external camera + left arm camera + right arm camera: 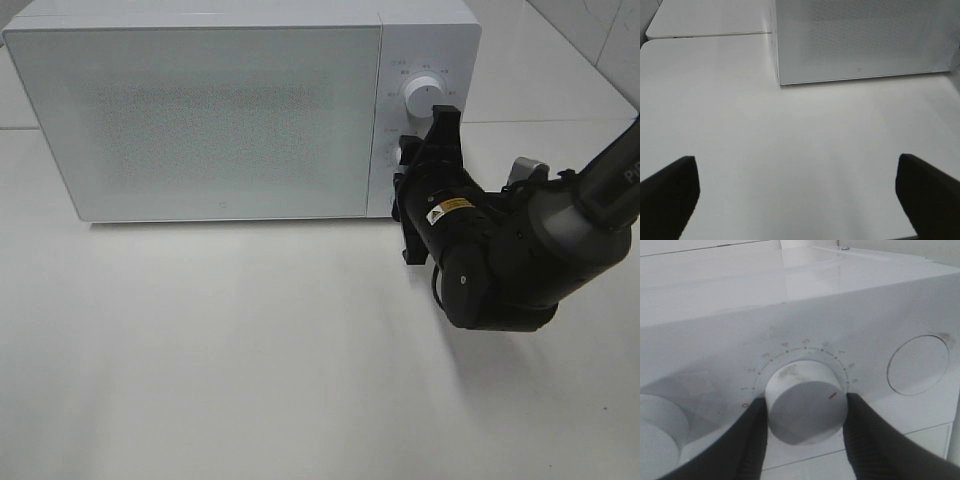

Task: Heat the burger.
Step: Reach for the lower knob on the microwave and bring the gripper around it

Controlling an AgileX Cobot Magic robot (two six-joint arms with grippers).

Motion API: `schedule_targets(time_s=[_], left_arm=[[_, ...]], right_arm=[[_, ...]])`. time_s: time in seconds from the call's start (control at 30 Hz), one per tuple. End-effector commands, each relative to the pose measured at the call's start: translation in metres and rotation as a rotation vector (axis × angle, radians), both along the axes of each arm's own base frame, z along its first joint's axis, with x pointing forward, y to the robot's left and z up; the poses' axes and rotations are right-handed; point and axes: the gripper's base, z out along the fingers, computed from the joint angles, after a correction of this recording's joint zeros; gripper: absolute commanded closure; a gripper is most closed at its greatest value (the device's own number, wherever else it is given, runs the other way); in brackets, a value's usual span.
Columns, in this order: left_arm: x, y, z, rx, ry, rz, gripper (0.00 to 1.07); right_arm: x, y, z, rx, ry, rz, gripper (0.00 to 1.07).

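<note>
The burger is hidden; the white microwave (215, 120) has its door shut, and the frosted front shows nothing inside. My right gripper (408, 165) reaches the control panel from the right. In the right wrist view the right gripper (806, 407) is shut on the numbered dial knob (805, 390), one black finger (752, 440) pressed to each side. A small red mark on the knob points toward the high numbers. My left gripper (800, 200) hangs open over the bare table, some way in front of the microwave's left corner (777, 80), with nothing between its fingers.
A second knob (422, 95) sits above the gripped one on the panel. A round button (917, 365) lies on the other side of the dial. The white table (200, 350) stretches in front of the microwave. A tiled wall stands at the back right.
</note>
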Motion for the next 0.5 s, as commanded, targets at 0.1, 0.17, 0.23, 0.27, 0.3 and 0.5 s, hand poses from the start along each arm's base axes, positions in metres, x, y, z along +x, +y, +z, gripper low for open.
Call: schedule_targets(time_s=[0.1,0.17,0.23,0.27,0.3,0.5], left_arm=[[-0.0026,-0.0001,0.0009,-0.004,-0.027,0.005,0.06],[-0.0026,-0.0001,0.0009,-0.004,-0.027,0.005,0.06],[-0.0026,-0.0001,0.0009,-0.004,-0.027,0.005,0.06],[-0.0026,-0.0001,0.0009,-0.004,-0.027,0.005,0.06],[-0.0026,-0.0001,0.0009,-0.004,-0.027,0.005,0.06],[-0.0026,-0.0001,0.0009,-0.004,-0.027,0.005,0.06]], right_arm=[[0.0046,0.0134,0.0184,-0.014,-0.138,0.064,0.82],[0.0048,0.0124,0.0182,-0.011,-0.136,0.052,0.77],[0.0049,0.0109,0.018,-0.007,-0.132,0.035,0.72],[0.005,0.0104,0.0179,-0.007,-0.131,0.029,0.71],[0.005,0.0104,0.0179,-0.007,-0.131,0.029,0.71],[0.0052,0.0082,0.0174,-0.011,-0.126,0.005,0.67]])
